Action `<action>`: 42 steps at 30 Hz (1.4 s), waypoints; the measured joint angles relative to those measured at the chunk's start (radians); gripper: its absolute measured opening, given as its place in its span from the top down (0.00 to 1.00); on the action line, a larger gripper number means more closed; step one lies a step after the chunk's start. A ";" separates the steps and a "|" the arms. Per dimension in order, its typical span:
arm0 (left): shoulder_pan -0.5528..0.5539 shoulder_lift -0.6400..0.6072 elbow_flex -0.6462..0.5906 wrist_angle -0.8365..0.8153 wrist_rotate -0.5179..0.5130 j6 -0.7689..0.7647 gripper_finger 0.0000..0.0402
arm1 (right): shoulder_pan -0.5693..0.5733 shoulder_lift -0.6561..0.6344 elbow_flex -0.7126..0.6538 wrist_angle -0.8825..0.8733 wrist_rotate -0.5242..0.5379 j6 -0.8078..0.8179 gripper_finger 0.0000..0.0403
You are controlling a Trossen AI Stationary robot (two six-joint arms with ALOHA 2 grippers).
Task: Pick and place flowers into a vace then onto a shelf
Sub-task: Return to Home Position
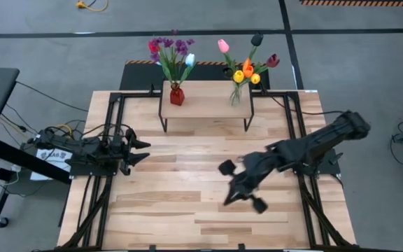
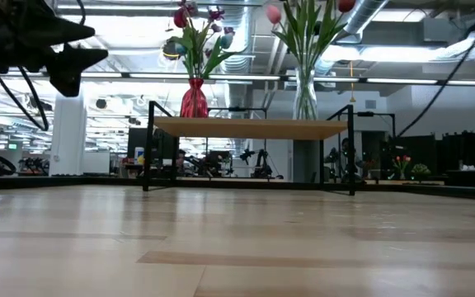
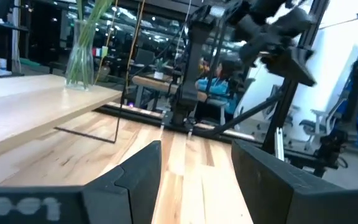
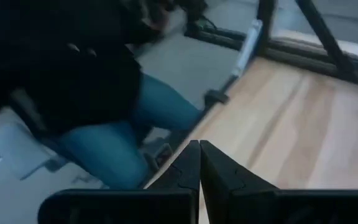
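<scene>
The light wooden shelf (image 1: 205, 98) stands at the table's far middle on thin black legs. Two vases stand on it by their bases. A red vase (image 1: 177, 94) holds purple, red and light blue flowers (image 1: 172, 52). A clear glass vase (image 1: 236, 94) holds pink, orange, yellow and dark flowers (image 1: 247, 64). My left gripper (image 1: 144, 150) hovers open and empty at the table's left edge, pointing right. My right gripper (image 1: 228, 198) hangs shut and empty over the table's middle right, well short of the shelf.
Bare plank tabletop (image 1: 187, 210) spreads in front of the shelf. Black frame rails (image 1: 110, 119) run along both table sides. A person in blue jeans (image 4: 123, 124) shows beyond the table edge in the right wrist view. The left wrist view shows the right arm (image 3: 272, 31) raised.
</scene>
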 joint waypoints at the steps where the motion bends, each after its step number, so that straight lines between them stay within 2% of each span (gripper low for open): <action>1: 0.000 0.000 0.000 0.003 0.000 0.001 0.54 | -0.004 -0.042 -0.051 0.041 -0.017 -0.005 1.00; 7: 0.000 -0.001 -0.001 -0.025 -0.001 0.008 0.54 | -0.052 -0.331 -0.428 0.329 -0.018 0.012 1.00; 10: 0.000 0.000 -0.001 -0.044 0.000 0.003 0.54 | -0.072 -0.482 -0.612 0.473 0.017 0.053 1.00; 15: 0.000 0.000 -0.002 -0.064 0.000 -0.003 0.54 | -0.094 -0.726 -0.855 0.568 0.165 0.104 1.00; 22: 0.000 0.000 -0.003 -0.074 0.000 -0.002 0.54 | -0.132 -0.985 -1.098 0.662 0.244 0.104 1.00; 27: 0.000 0.000 -0.003 -0.074 0.000 0.002 0.54 | -0.175 -1.158 -1.231 0.648 0.267 0.136 1.00; 30: 0.000 0.000 -0.004 -0.075 -0.001 0.004 0.54 | -0.197 -1.238 -1.231 0.541 0.296 0.157 1.00; 36: 0.000 0.000 -0.004 -0.085 0.014 0.030 0.54 | -0.219 -1.315 -1.232 0.481 0.349 0.111 1.00; 39: 0.000 0.000 -0.004 -0.089 0.055 0.073 0.54 | -0.234 -1.325 -1.232 0.407 0.423 0.112 1.00; 42: 0.000 0.000 -0.004 -0.091 0.080 0.114 0.54 | -0.248 -1.317 -1.232 0.350 0.539 0.182 1.00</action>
